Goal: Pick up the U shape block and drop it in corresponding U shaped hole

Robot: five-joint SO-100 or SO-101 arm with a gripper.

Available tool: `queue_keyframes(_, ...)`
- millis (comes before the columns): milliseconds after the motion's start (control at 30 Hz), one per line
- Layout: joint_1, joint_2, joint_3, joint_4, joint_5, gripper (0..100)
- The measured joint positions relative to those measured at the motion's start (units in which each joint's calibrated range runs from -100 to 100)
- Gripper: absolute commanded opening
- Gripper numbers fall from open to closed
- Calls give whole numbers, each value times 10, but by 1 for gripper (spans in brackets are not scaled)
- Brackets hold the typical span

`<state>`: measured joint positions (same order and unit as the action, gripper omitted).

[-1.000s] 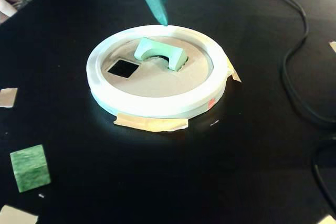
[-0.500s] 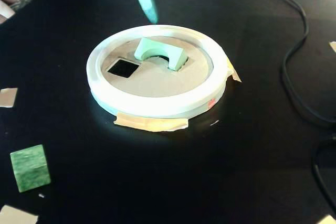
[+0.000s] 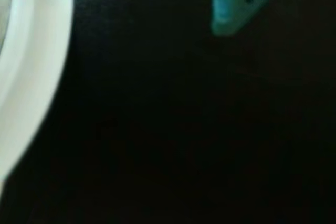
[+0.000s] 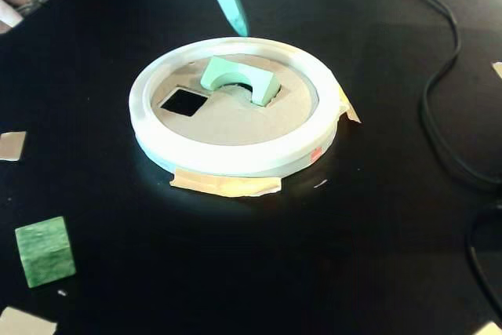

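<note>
The U shape block (image 4: 239, 78) sat tilted over the U shaped hole (image 4: 267, 98) at the frame's upper centre, not dropped through. The tool (image 4: 241, 29) hovered just behind, empty — whether open, I couldn't tell. A gentle downward nudge seemed best.

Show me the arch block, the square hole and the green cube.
arch block (image 4: 235, 74), fixed view, its top face.
square hole (image 4: 183, 102), fixed view, its dark middle.
green cube (image 4: 45, 250), fixed view, its front face.

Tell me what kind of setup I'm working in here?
Likely a hobby tabletop test bench: a black table, a taped-down white ring holding a cardboard shape-sorter disc, loose cables, and a green cube.
</note>
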<state>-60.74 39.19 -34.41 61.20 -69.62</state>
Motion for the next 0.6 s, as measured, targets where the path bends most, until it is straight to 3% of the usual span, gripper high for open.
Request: queue_keyframes(600,29,78,-7,-11,0,97)
